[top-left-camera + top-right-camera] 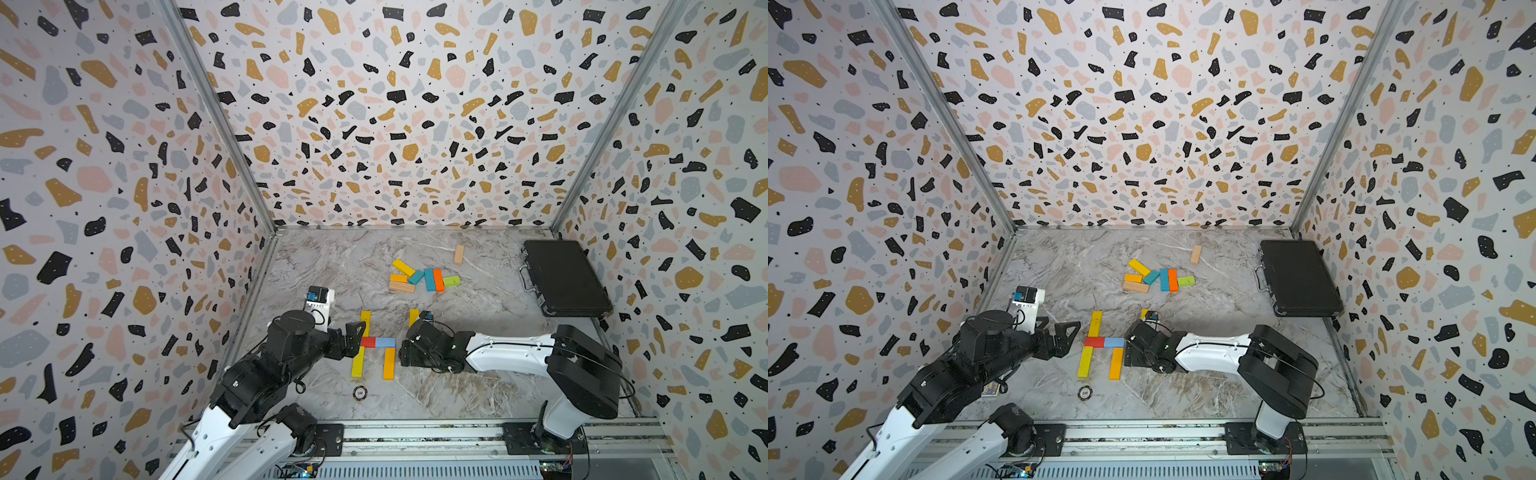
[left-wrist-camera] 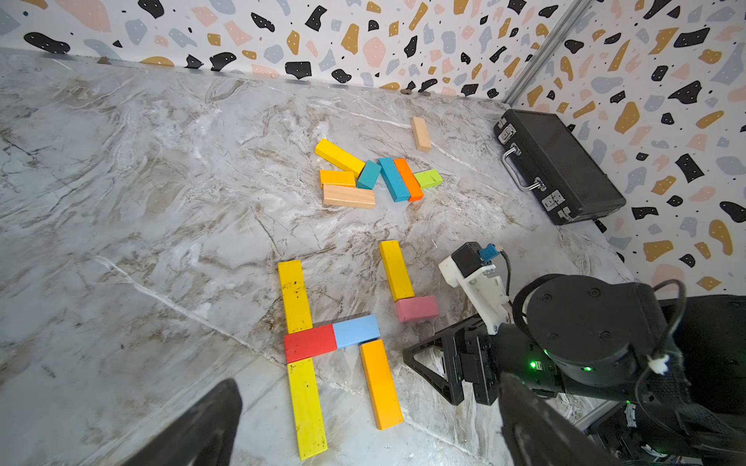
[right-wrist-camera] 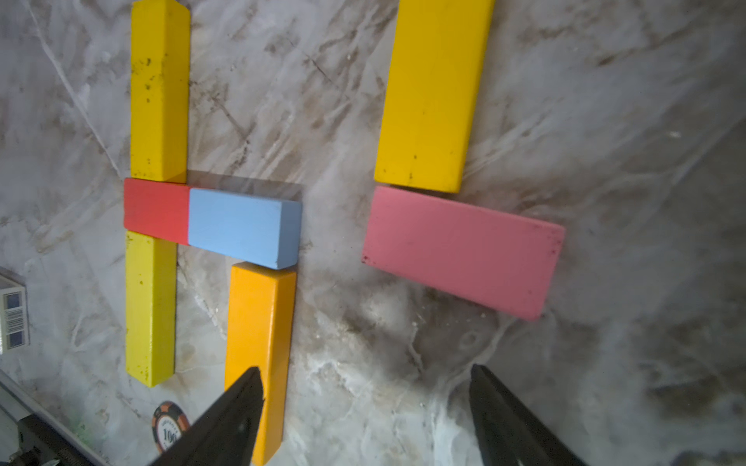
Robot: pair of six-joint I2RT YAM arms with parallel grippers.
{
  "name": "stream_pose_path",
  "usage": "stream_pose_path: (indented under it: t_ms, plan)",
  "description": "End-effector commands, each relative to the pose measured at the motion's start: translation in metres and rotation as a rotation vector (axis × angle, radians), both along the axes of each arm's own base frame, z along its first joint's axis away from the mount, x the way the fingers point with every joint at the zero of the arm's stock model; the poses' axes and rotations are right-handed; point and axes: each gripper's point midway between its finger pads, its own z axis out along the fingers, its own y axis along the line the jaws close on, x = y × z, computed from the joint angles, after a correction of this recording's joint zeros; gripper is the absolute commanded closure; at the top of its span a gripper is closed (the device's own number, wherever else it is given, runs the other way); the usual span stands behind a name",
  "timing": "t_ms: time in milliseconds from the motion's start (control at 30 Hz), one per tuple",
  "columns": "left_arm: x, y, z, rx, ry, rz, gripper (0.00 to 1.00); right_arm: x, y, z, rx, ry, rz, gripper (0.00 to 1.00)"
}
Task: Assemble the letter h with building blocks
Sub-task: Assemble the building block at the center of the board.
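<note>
Two pairs of fingers face each other across my counter [image 1: 436, 399], the black case [image 1: 565, 278] lying far right. I see the left fingers [image 2: 202, 427] spread wide and empty. The right fingers [image 3: 508, 415] are also apart, holding nothing, just right of the orange block [image 3: 258, 343]. Near centre, yellow blocks [image 3: 159, 92], red block [image 3: 155, 212], blue block [image 3: 238, 226] and that orange one form the h. A pink block [image 3: 460, 250] lies right of it, and spare blocks [image 1: 429, 279] sit farther back.
</note>
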Motion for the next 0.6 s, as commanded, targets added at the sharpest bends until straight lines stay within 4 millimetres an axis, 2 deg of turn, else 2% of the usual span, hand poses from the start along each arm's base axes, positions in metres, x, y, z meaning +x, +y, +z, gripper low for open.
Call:
stream_pose_path:
  t_ms: [0, 567]
  plan:
    - [0.003, -0.001, 0.006, -0.007, -0.027, -0.004, 0.01, 0.001, -0.003, -0.002, -0.001, 0.01, -0.023, 0.18]
    - [0.003, -0.002, 0.004, -0.004, -0.024, -0.004, 0.01, 0.015, -0.008, -0.007, -0.029, -0.009, -0.054, 0.18]
